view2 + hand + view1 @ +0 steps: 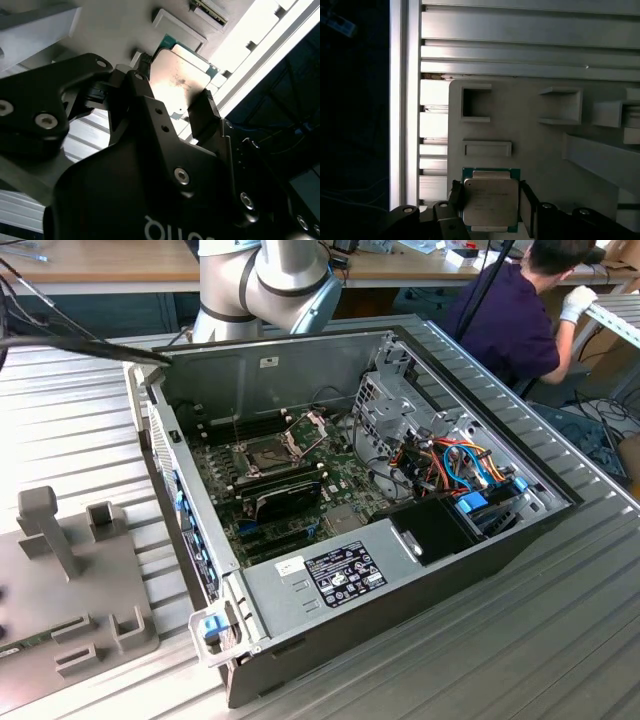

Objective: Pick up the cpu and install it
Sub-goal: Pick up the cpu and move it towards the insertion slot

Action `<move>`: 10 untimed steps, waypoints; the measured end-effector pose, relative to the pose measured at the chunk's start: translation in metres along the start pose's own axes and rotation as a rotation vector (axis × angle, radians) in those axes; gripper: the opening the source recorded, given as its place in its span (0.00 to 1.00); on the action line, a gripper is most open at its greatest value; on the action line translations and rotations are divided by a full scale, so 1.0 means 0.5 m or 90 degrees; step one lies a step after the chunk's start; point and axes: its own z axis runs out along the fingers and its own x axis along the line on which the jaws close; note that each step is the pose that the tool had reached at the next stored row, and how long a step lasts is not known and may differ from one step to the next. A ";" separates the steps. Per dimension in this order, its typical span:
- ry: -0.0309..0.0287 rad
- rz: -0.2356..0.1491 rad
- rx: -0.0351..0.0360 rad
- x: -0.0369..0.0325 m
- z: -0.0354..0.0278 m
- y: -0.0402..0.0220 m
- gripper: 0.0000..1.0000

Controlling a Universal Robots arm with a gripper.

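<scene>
gripper clenched on the cpu by two opposite edges, silvery top showing in both wrist views, grey fixture plate beneath, lifted or resting unclear, exterior view gives open computer case on bench, socket frame raised

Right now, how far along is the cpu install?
Done: in the exterior view the metal frame stands hinged open in the computer case, and the socket beside it looks bare. In hand: in both wrist views the gripper is closed on two opposite edges of the cpu, over the gray holder tray. Left: the cpu is not yet in the socket.
</scene>
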 end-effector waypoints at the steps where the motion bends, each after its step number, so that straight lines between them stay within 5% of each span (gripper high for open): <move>1: 0.0000 0.000 0.0000 0.000 -0.008 0.000 0.55; 10: 0.0000 0.000 0.0000 -0.001 -0.070 -0.003 0.55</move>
